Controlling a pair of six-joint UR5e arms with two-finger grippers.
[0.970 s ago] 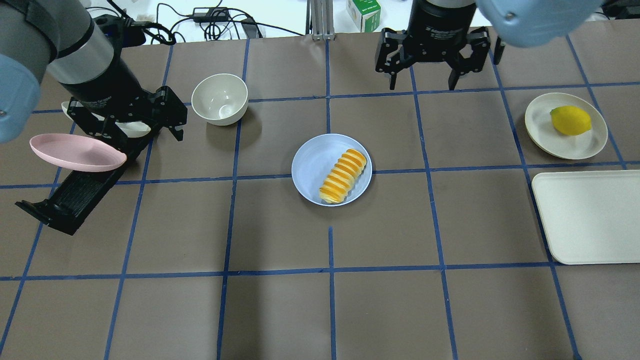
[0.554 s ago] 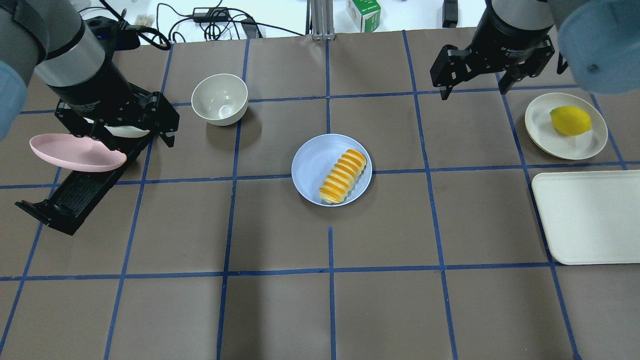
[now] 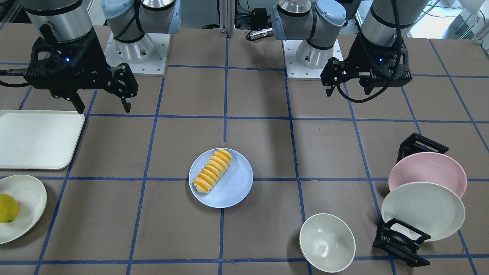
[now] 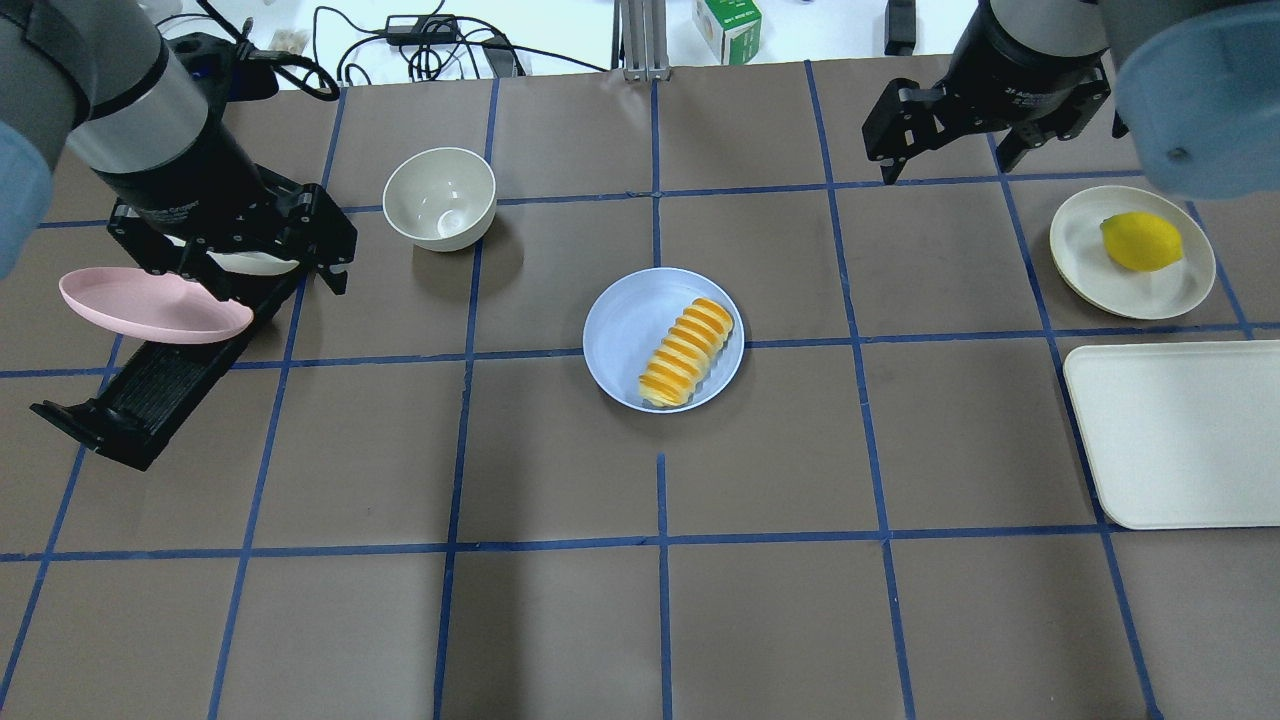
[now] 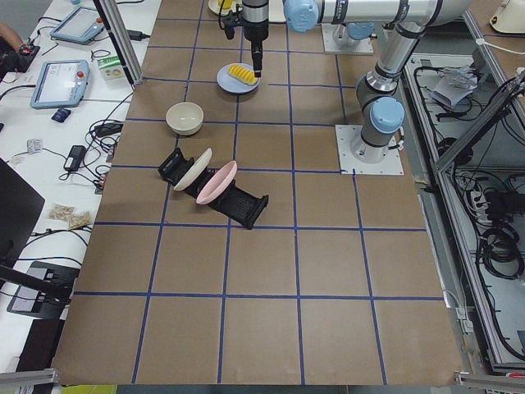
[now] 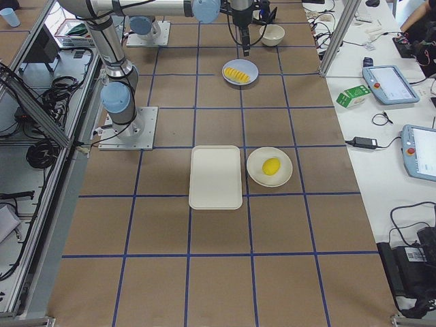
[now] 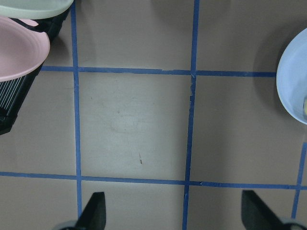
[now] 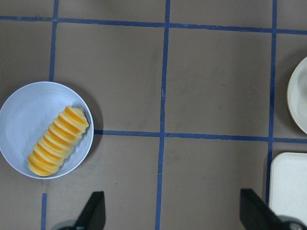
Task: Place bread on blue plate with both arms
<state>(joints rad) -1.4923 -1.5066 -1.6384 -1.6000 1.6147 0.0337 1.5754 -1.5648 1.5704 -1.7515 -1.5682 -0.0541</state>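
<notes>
Lying diagonally on the blue plate (image 4: 622,330), the bread (image 4: 688,350) is resting toward that plate's right side, mid-table (image 4: 560,620). The left end effector (image 4: 275,285) is hovering wide open and empty at the far left, to the side of the rack (image 4: 150,400) holding the pink plate (image 4: 150,305). The right end effector (image 4: 945,172) is hanging wide open and empty at the far right, above bare table. Neither is touching the bread.
</notes>
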